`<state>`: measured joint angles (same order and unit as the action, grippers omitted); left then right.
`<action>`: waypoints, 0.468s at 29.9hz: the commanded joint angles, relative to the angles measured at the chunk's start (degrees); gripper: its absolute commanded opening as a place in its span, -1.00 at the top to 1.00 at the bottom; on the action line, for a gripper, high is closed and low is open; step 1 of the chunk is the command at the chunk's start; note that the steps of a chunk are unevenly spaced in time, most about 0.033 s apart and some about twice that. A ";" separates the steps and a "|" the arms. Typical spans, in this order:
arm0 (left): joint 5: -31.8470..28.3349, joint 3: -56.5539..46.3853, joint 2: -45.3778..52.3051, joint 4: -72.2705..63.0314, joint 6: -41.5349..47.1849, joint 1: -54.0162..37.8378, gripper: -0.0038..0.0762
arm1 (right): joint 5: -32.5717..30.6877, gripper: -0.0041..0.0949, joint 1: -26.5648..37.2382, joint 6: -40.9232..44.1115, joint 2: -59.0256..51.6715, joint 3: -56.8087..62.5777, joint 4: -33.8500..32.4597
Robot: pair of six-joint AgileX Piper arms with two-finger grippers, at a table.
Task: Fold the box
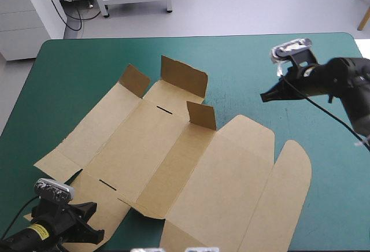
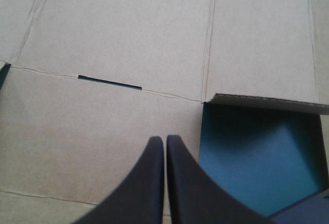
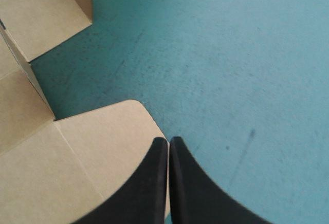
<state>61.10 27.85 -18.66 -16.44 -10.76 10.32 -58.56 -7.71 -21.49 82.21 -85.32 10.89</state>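
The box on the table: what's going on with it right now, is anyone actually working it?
The box lies spread almost flat on the teal-green cover, with only three small flaps at its far side standing up. Neither arm holds it. The left gripper, fingers shut, is over a panel at the box's near left end; the right gripper, also shut, is over the edge of a rounded flap beside bare cover. Folding has barely begun.

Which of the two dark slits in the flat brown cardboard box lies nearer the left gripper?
The near-edge slit, just ahead of the shut left gripper; the other slit lies farther off among the raised flaps.
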 commanded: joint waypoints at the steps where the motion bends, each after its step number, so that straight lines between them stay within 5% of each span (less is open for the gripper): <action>1: -2.89 1.29 -0.77 -1.48 0.19 -0.10 0.92 | -1.80 0.92 -3.76 0.83 5.92 -10.70 -0.18; 14: -2.89 1.29 -0.77 -1.48 0.19 -0.10 0.92 | -8.29 0.92 -15.43 0.83 23.08 -32.49 -0.18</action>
<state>61.10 27.85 -18.66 -16.44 -10.76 10.32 -68.20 -21.05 -20.54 106.59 -115.03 10.30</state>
